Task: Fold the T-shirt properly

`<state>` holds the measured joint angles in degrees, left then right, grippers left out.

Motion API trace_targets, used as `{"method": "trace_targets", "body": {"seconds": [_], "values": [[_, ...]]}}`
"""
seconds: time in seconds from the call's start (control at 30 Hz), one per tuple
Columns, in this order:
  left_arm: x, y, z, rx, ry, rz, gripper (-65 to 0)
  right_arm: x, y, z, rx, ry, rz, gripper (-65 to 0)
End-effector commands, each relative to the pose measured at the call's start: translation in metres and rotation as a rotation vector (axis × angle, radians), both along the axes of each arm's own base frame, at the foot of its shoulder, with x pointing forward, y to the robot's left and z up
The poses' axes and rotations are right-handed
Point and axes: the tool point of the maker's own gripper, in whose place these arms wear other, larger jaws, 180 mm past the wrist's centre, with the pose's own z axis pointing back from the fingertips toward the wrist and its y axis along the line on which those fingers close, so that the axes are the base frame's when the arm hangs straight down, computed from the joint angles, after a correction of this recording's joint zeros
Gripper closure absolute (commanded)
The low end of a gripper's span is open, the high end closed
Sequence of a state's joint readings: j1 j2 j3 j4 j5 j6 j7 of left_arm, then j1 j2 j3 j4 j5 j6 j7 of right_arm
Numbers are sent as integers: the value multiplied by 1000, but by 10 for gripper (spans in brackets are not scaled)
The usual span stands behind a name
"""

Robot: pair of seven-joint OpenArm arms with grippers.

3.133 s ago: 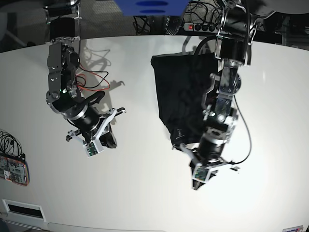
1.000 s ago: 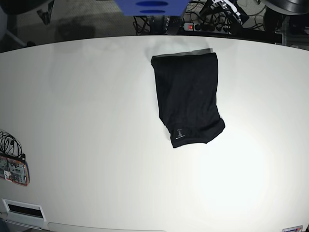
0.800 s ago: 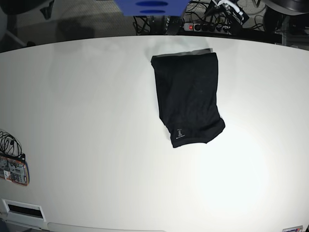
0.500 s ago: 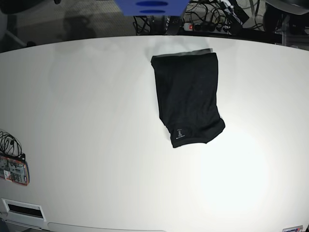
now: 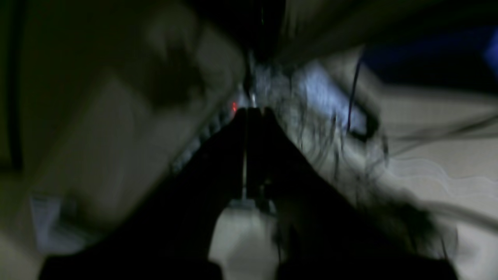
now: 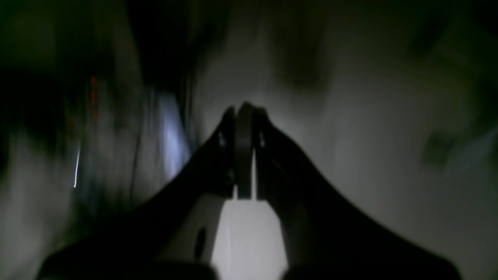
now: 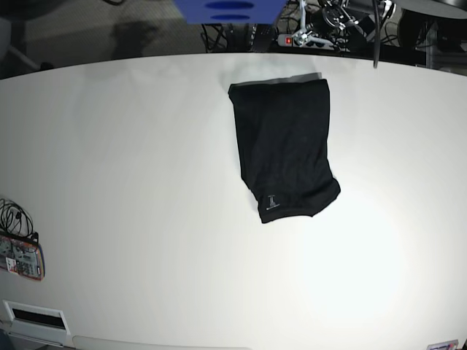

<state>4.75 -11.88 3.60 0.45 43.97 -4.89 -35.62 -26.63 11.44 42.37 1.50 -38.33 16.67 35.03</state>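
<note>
The black T-shirt (image 7: 284,149) lies folded into a tall narrow rectangle on the white table (image 7: 146,182), right of centre. Its grey logo mark (image 7: 271,200) is near the front edge, and a grey band shows at its far edge. One gripper shows beyond the far edge in the base view. In the blurred left wrist view my left gripper (image 5: 253,112) has its fingers pressed together with nothing between them, away from the table. In the blurred right wrist view my right gripper (image 6: 243,111) is likewise shut and empty. The shirt does not show in either wrist view.
A small red and grey device (image 7: 20,257) and black cables (image 7: 11,215) lie at the table's left edge. A white plate (image 7: 33,315) sits at the front left corner. A power strip with a red light (image 7: 292,40) and a blue object (image 7: 228,9) lie beyond the far edge.
Three seconds ago both arms hung over the table, one above the shirt's near end. They have left the table. The shirt has not moved during the last second.
</note>
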Motion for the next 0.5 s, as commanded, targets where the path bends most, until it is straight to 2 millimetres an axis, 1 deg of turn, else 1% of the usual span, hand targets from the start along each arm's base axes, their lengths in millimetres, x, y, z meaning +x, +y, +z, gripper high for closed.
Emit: {"method": "trace_targets", "body": {"seconds": [0.0, 0.07, 0.1, 0.13, 0.2, 0.23, 0.37, 0.47], "values": [[-17, 22, -5, 87, 76, -13, 0, 1, 6, -10, 31, 80, 63, 0], [-21, 41, -11, 199, 152, -25, 0, -12, 18, -24, 85, 305, 222, 0], [-23, 43, -12, 228, 176, -29, 0, -16, 19, -27, 95, 397, 290, 0], [-26, 48, -13, 255, 197, -32, 0, -17, 30, -30, 114, 449, 340, 0], [-29, 55, -13, 292, 225, -33, 0, -16, 71, -34, 177, 463, 374, 0], [-31, 58, -14, 308, 238, -34, 0, -15, 85, -34, 199, 457, 371, 0], [-29, 66, -14, 353, 262, -38, 0, -13, 119, -34, 250, 445, 367, 0], [-26, 67, -14, 358, 261, -38, 0, -12, 136, -34, 274, 438, 366, 0]]}}
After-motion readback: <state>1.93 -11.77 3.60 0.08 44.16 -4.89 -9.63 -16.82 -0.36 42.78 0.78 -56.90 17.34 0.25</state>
